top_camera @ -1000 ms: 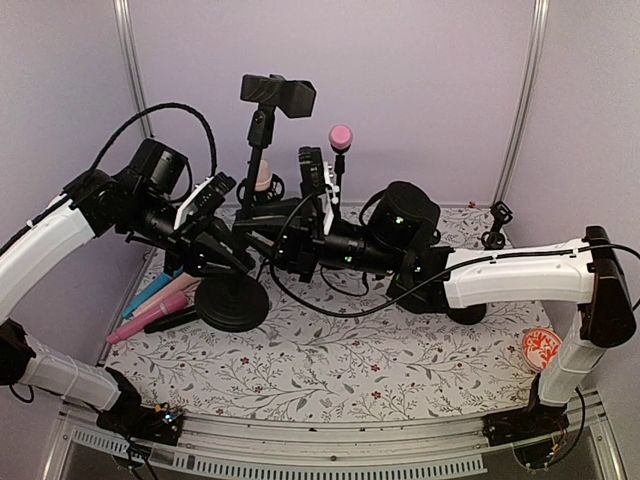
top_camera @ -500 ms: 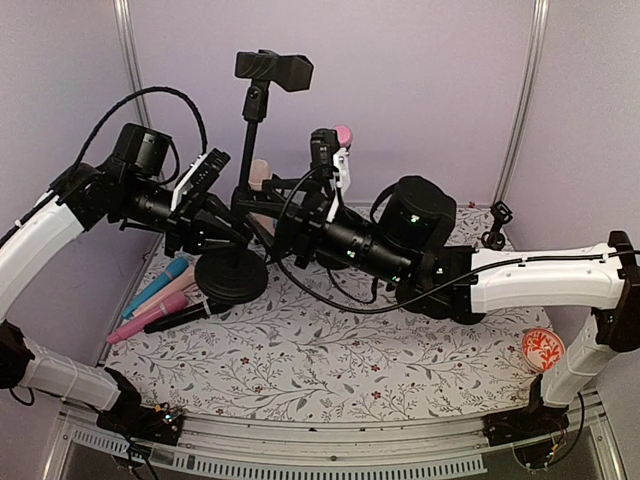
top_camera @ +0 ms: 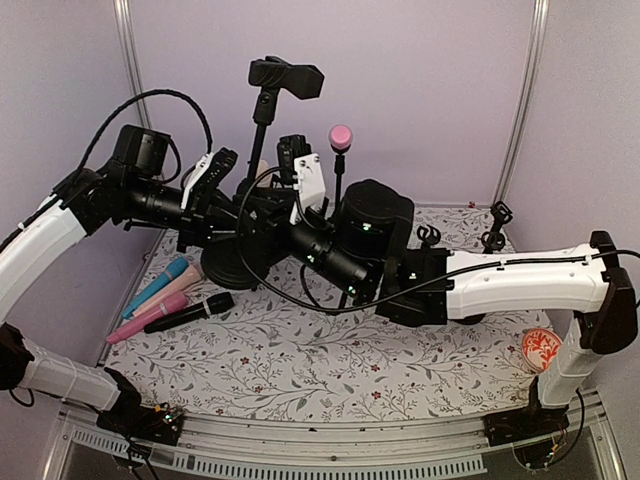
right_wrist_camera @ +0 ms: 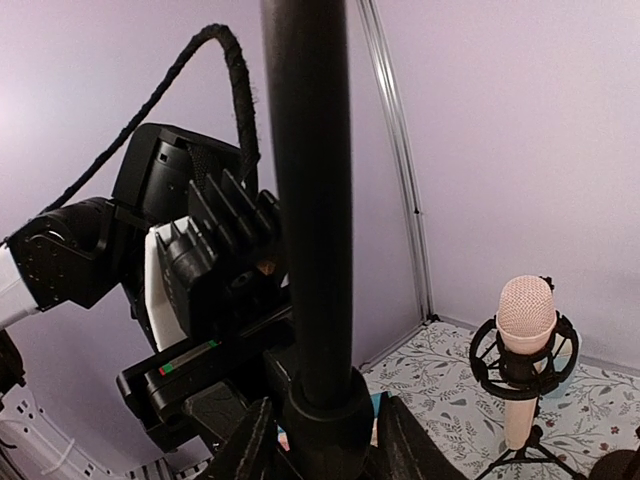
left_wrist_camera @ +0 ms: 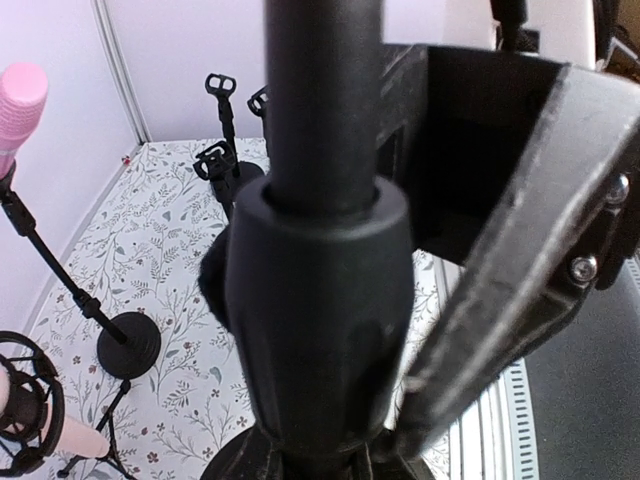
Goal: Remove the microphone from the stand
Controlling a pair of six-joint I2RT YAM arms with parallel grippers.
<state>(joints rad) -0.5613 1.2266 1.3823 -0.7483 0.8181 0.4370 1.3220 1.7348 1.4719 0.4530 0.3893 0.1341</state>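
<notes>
A black stand, with its round base (top_camera: 225,268) and pole (top_camera: 262,130), leans at the back left. Its top carries a black clip head (top_camera: 286,78); I cannot tell whether a microphone sits in it. My left gripper (top_camera: 228,222) comes from the left and is shut on the lower pole, which fills the left wrist view (left_wrist_camera: 320,400). My right gripper (top_camera: 262,212) reaches in from the right. In the right wrist view the right gripper (right_wrist_camera: 326,440) has its fingers (right_wrist_camera: 250,445) still closing on both sides of the pole's collar (right_wrist_camera: 325,405).
Blue, pink, beige and black microphones (top_camera: 188,312) lie at the table's left edge. A pink-headed microphone (top_camera: 340,137) on a slim stand and a beige one in a shock mount (right_wrist_camera: 525,350) stand at the back. Small clips (top_camera: 495,225) sit back right, an orange disc (top_camera: 543,348) front right.
The stand's base has shifted back and a little to the right, and its head has swung slightly. My right gripper opened, moved back and is closing again around the collar.
</notes>
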